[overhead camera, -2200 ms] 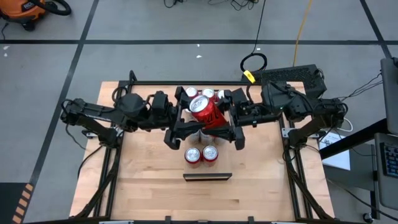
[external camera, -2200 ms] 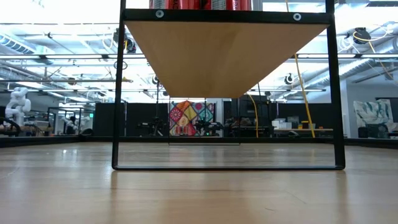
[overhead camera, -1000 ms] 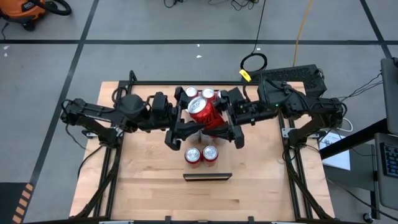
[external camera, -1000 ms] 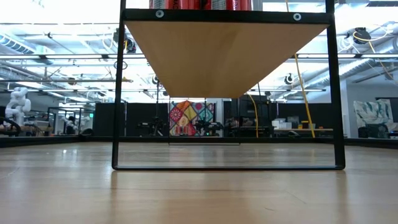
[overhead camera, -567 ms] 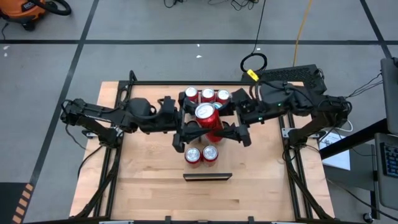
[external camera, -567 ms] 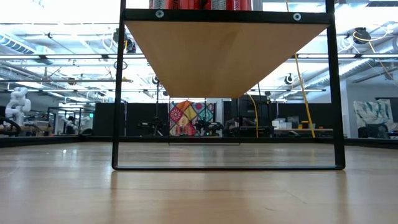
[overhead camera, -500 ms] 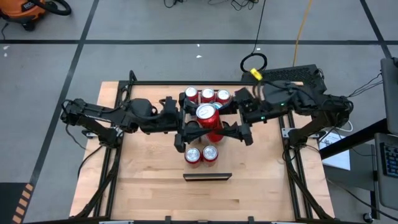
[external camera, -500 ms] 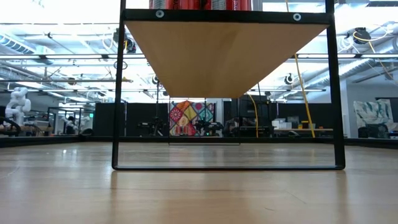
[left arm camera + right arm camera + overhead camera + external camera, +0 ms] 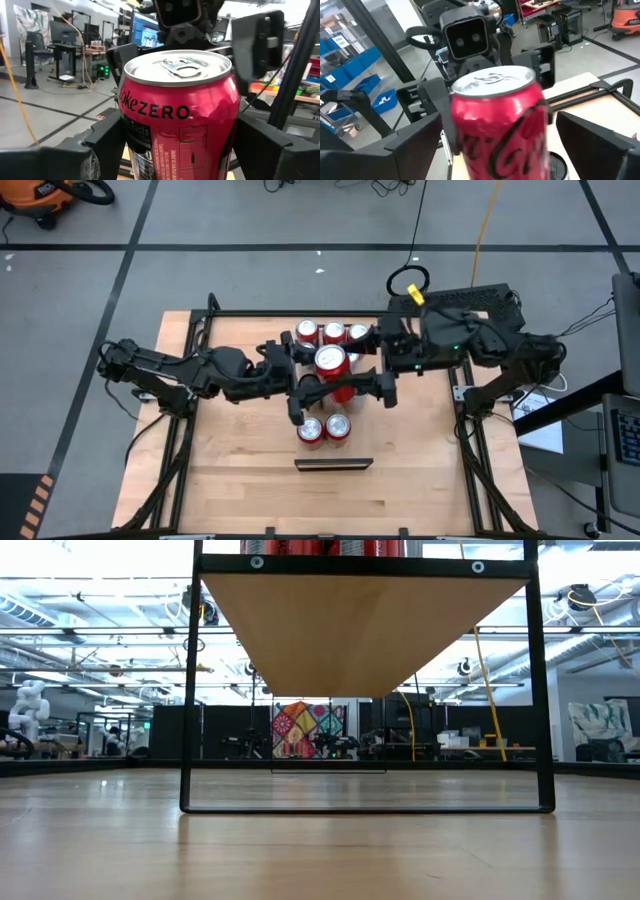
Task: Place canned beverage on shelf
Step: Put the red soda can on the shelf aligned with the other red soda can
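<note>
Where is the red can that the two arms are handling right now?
In the high view the red can stands upright mid-table between the left gripper and right gripper, just in front of the row of three cans.

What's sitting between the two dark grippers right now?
An upright red Coke Zero can stands between the left gripper and right gripper, seen best in the high view.

Grey floor (image 9: 250, 220) w/ black lines, prob. tape.
</note>
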